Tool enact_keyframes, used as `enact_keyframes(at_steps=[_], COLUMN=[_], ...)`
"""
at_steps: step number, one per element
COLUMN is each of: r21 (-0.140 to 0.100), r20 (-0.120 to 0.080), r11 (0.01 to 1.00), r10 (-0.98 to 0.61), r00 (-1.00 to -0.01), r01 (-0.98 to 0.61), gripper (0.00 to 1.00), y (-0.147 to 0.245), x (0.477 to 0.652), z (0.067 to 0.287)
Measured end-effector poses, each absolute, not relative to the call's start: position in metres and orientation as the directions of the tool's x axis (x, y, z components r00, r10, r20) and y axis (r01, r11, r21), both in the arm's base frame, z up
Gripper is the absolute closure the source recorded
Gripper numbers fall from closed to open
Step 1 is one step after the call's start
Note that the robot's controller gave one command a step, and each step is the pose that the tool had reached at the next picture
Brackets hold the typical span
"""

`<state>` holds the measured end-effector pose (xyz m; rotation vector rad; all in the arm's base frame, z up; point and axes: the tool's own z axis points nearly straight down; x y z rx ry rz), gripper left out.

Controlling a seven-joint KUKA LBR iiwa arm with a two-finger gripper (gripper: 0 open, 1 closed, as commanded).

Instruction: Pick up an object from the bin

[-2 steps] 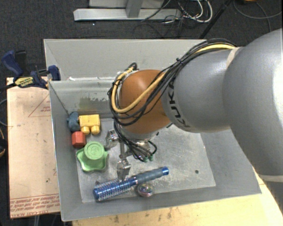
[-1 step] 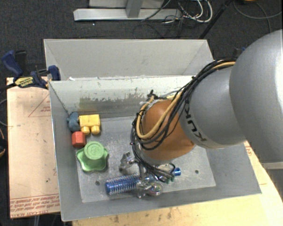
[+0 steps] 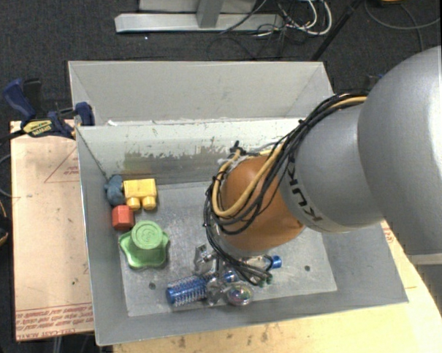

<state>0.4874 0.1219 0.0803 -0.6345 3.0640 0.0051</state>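
Seven small items in a grey metal bin. Tool, under the orange cover and looped cables, low near the front wall; whether apart or together cannot be told. Just beside it: blue ribbed roller, cylindrical; glossy clear rounded piece; small blue cap. Well apart, left side: green lobed plastic cup, red stub, yellow block, dull blue lump.
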Motion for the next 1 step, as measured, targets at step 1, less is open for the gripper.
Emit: enact_keyframes(at_steps=[1], r21=[0.000], r20=[-0.009], r11=[0.917], r10=[-0.400], r00=[-0.917], r01=[-0.400], gripper=[1.00], y=[0.1471], x=[0.5067], z=[0.2178])
